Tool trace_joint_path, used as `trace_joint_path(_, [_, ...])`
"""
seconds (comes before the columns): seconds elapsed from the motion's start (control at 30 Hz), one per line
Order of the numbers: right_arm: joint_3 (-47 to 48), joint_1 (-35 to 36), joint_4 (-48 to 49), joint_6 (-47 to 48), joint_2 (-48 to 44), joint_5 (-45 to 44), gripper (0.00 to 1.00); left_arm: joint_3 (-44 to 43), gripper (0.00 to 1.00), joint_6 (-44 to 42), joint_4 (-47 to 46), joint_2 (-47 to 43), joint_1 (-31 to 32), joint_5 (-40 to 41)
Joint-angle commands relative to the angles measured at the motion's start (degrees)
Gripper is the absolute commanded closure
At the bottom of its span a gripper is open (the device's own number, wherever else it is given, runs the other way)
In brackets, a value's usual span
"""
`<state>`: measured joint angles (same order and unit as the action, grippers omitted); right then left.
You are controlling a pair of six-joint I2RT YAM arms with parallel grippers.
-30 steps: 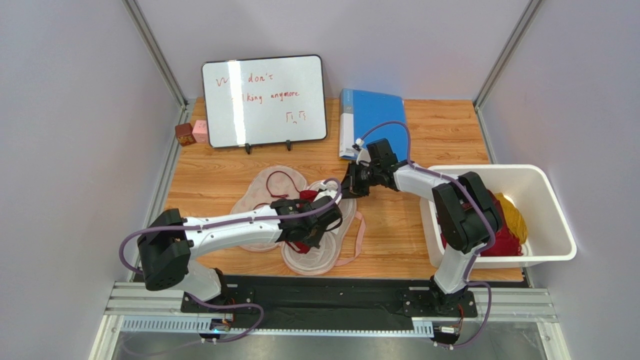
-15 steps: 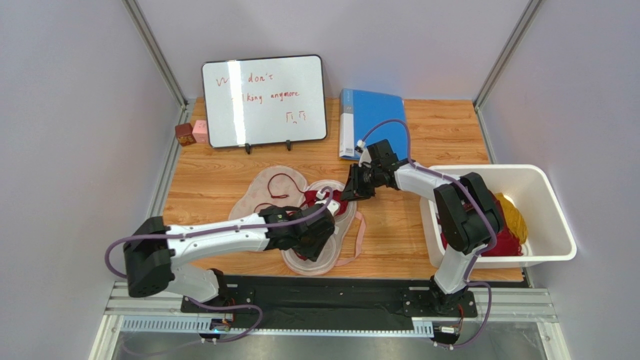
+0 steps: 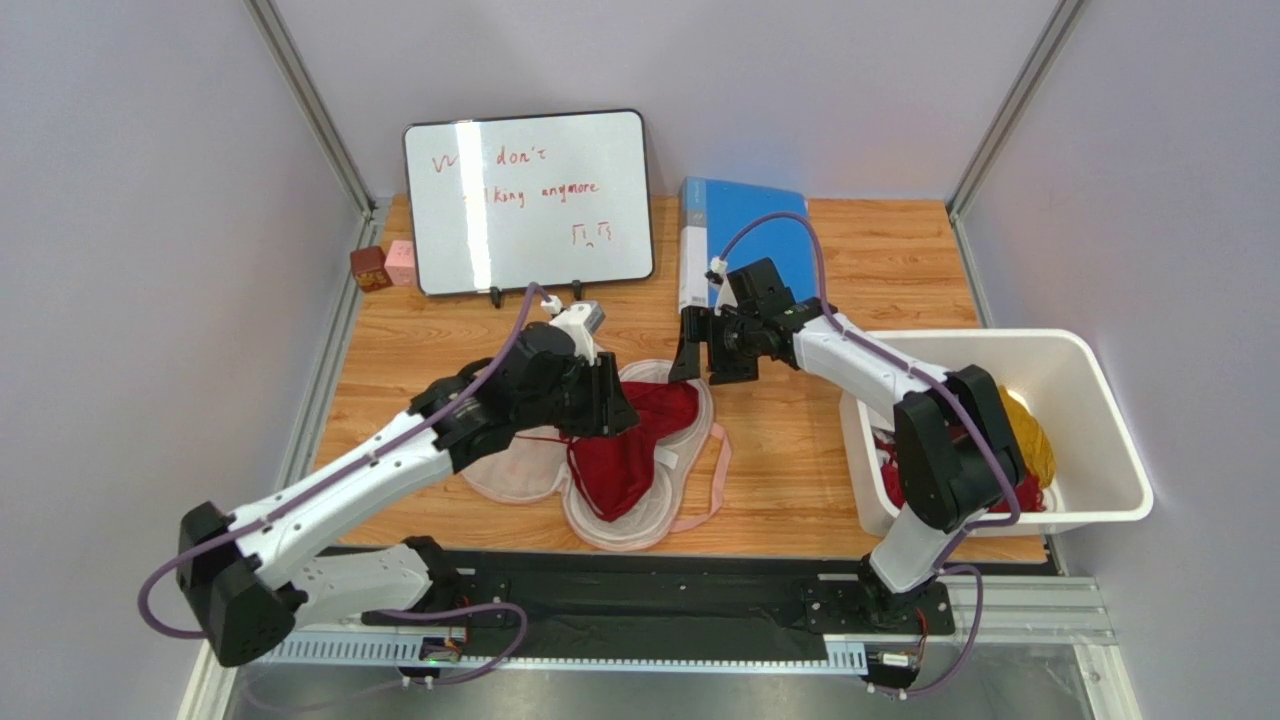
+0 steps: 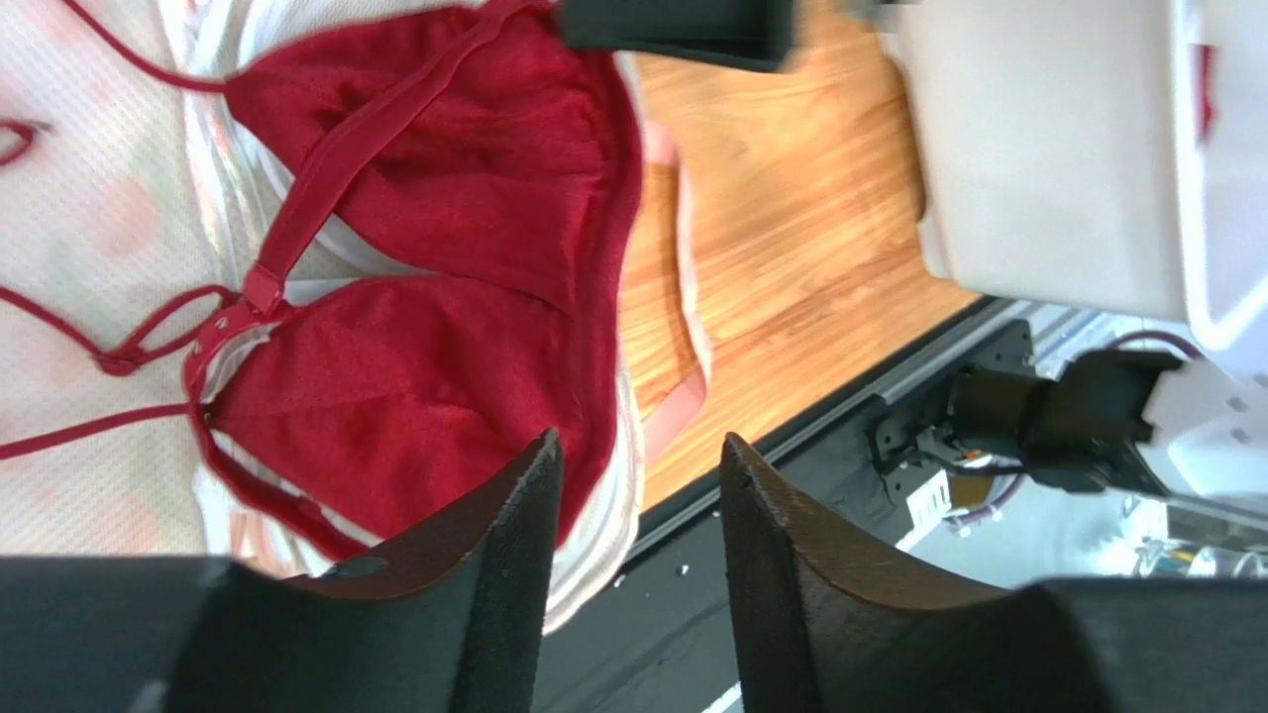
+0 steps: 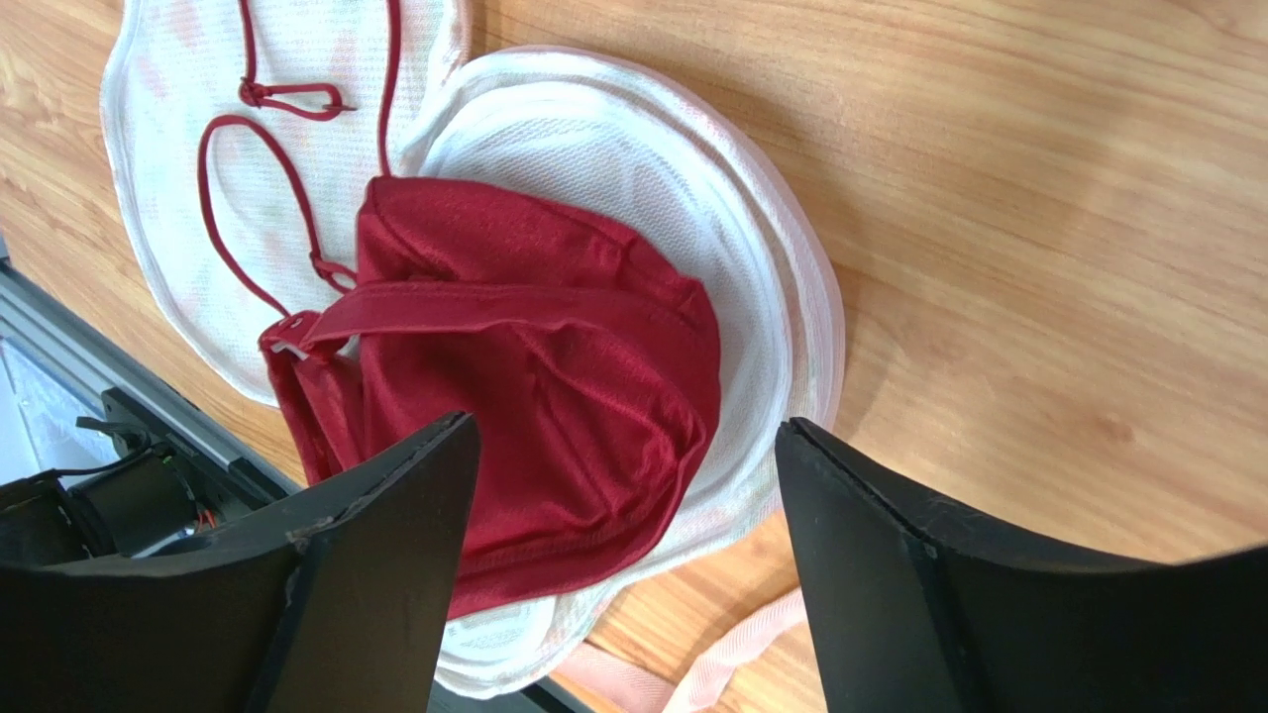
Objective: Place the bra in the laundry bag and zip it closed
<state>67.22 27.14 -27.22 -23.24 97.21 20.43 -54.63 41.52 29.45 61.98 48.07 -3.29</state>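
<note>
Wooden table (image 3: 890,258), bra (image 3: 631,438) atop laundry bag (image 3: 516,477)

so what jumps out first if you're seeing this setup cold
The dark red two-cup bra grabs the eye, spread across the opened leaf-print cream fabric laundry bag at the table's middle. Both grippers hover open at its edges, the left gripper on the left and the right gripper on the far side. At the right edge, a white plastic bin holds heaped red and yellow clothes.

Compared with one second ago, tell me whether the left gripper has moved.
Yes. The left gripper has moved up the top view, closer to the whiteboard.
</note>
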Motion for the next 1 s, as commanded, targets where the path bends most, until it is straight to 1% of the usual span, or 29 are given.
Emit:
trace_joint_path(0.0, [-0.2,0.3,-2.0,-0.2,-4.7,-2.9,0.21,1.3,0.52,3.2,-9.2,7.5,-3.9,-7.9])
trace_joint_path(0.03, [-1.2,0.2,-0.6,-1.1,-5.4,-1.8,0.23,0.8,0.53,3.6,-10.0,8.9,-4.1,-8.6])
trace_joint_path(0.1, [-4.8,0.3,1.5,-2.6,-6.2,0.8,0.28,-0.3,0.54,3.2,-11.4,13.3,-4.2,-9.4])
trace_joint_path(0.2, [-8.2,0.2,4.6,-4.4,-6.8,1.2,0.35,-2.6,0.57,2.5,-11.7,18.7,-4.2,-10.2])
trace_joint_path(0.3, [-8.9,0.0,6.3,-4.2,-5.1,2.5,0.41,-0.7,0.59,3.6,-13.9,21.3,-4.3,-10.4])
trace_joint_path(0.4, [-9.3,0.2,10.5,-4.2,-2.7,4.8,0.49,2.8,0.60,5.1,-16.7,21.5,-4.2,-10.3])
trace_joint_path(0.43, [-9.2,0.2,11.8,-4.2,-2.1,5.3,0.59,3.4,0.60,5.6,-17.1,21.3,-4.2,-9.7])
trace_joint_path(0.5, [-8.9,0.4,13.8,-4.4,-0.4,6.6,0.65,4.7,0.60,6.0,-18.0,21.4,-4.3,-9.6])
trace_joint_path(0.53, [-8.6,0.5,15.1,-4.8,0.1,7.0,0.72,5.0,0.60,6.4,-18.3,21.5,-4.2,-9.8])
trace_joint_path(0.57, [-8.2,0.6,15.5,-5.0,0.8,7.3,0.76,5.2,0.60,6.4,-18.6,22.0,-4.2,-9.9])
trace_joint_path(0.6, [-7.9,0.7,15.7,-5.4,2.0,7.4,0.77,5.4,0.60,6.4,-18.4,22.2,-4.3,-9.6])
trace_joint_path(0.67, [-6.6,0.8,16.1,-5.6,3.2,7.8,0.84,5.5,0.60,6.2,-17.9,22.8,-4.2,-8.8])
trace_joint_path(0.8, [-4.9,0.8,15.8,-5.6,4.3,6.4,0.86,5.9,0.60,5.9,-17.3,23.5,-4.3,-7.0])
trace_joint_path(0.97, [-3.4,0.7,11.6,-3.5,3.0,2.4,0.84,4.9,0.60,4.5,-15.2,23.5,-4.3,-5.8])
